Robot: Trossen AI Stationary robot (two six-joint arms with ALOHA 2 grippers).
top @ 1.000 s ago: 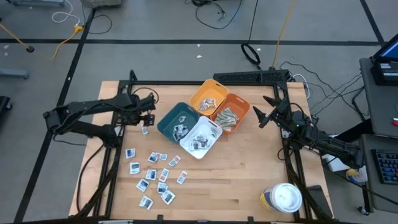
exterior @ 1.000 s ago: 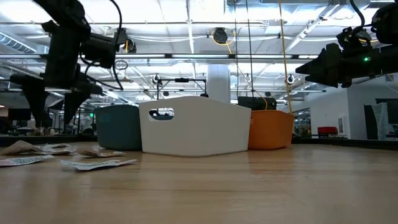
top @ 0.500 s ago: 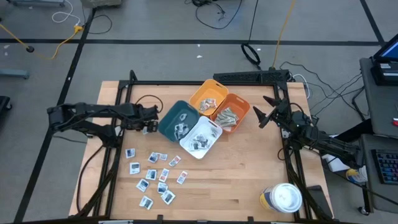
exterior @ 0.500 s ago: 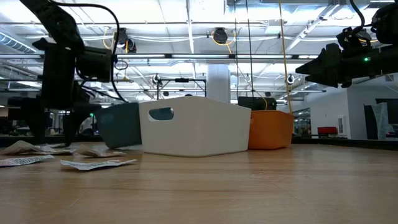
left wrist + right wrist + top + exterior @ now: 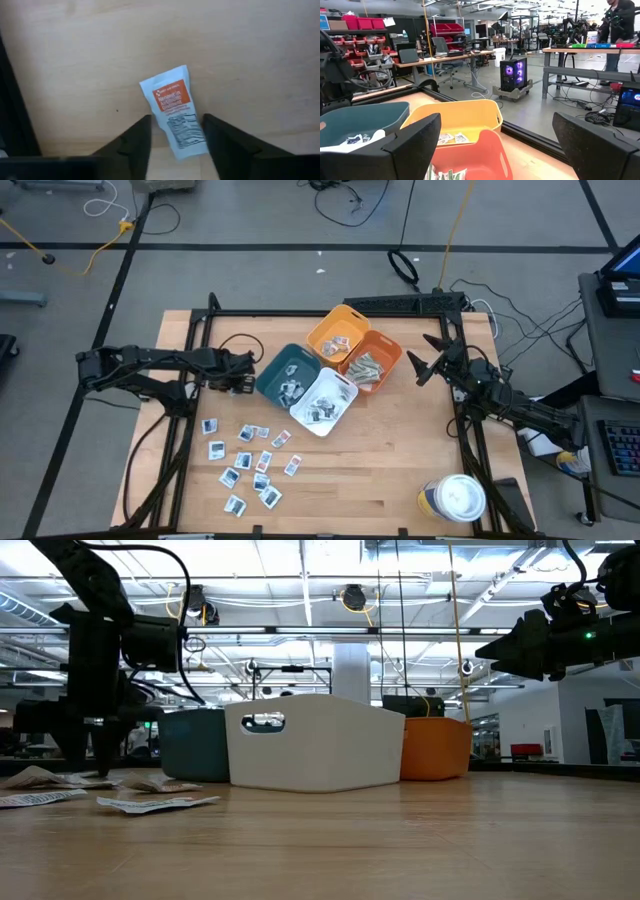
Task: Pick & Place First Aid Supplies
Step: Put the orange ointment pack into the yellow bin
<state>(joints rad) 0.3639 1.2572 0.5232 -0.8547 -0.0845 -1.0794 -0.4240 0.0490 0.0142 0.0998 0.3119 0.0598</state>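
The left gripper (image 5: 175, 137) is set low over the table beside the teal bin (image 5: 285, 374), its fingers parted astride a packet (image 5: 173, 111), not yet pinching it. The pinch is best centred across the packet, lying flat, white with an orange label. The right gripper (image 5: 424, 366) is held open, idle, beside the orange bin (image 5: 385, 350).

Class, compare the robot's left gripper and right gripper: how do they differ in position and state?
The left gripper is down at the table, fingers either side of a white-and-orange packet; the right gripper hovers raised beside the orange bin, wide open, holding nothing. Both are dark, two-fingered.
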